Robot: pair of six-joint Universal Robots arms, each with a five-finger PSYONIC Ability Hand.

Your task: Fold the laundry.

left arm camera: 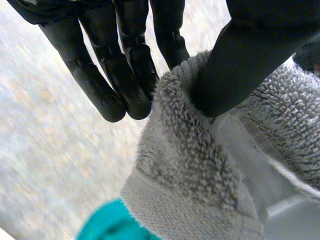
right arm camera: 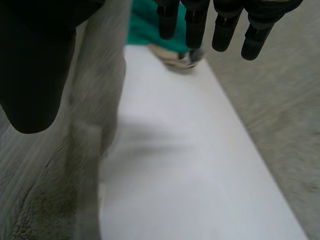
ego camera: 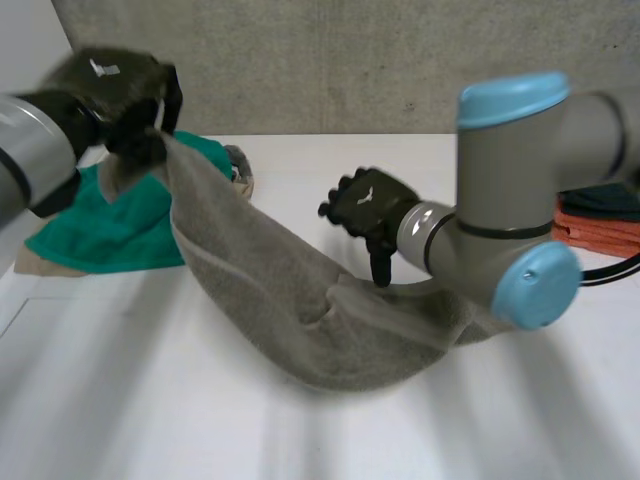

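A grey towel (ego camera: pixel 300 300) hangs from my left hand (ego camera: pixel 125 95), which is raised at the far left, and sags down onto the white table (ego camera: pixel 200 420) toward the right. In the left wrist view the thumb (left arm camera: pixel 240 65) presses a corner of the towel (left arm camera: pixel 200 170) against the fingers (left arm camera: pixel 120 75), so this hand is shut on it. My right hand (ego camera: pixel 368 205) hovers open just above the towel's lower end, its thumb pointing down. In the right wrist view the thumb (right arm camera: pixel 30 75) stands beside the towel (right arm camera: pixel 45 175) without gripping it, and the fingers (right arm camera: pixel 195 25) are straight.
A teal cloth (ego camera: pixel 110 225) lies on a beige one (ego camera: pixel 40 265) at the far left, behind the raised towel. Orange folded cloth (ego camera: pixel 600 228) with a dark piece (ego camera: pixel 610 198) on top sits at the right edge. A concrete wall runs behind the table.
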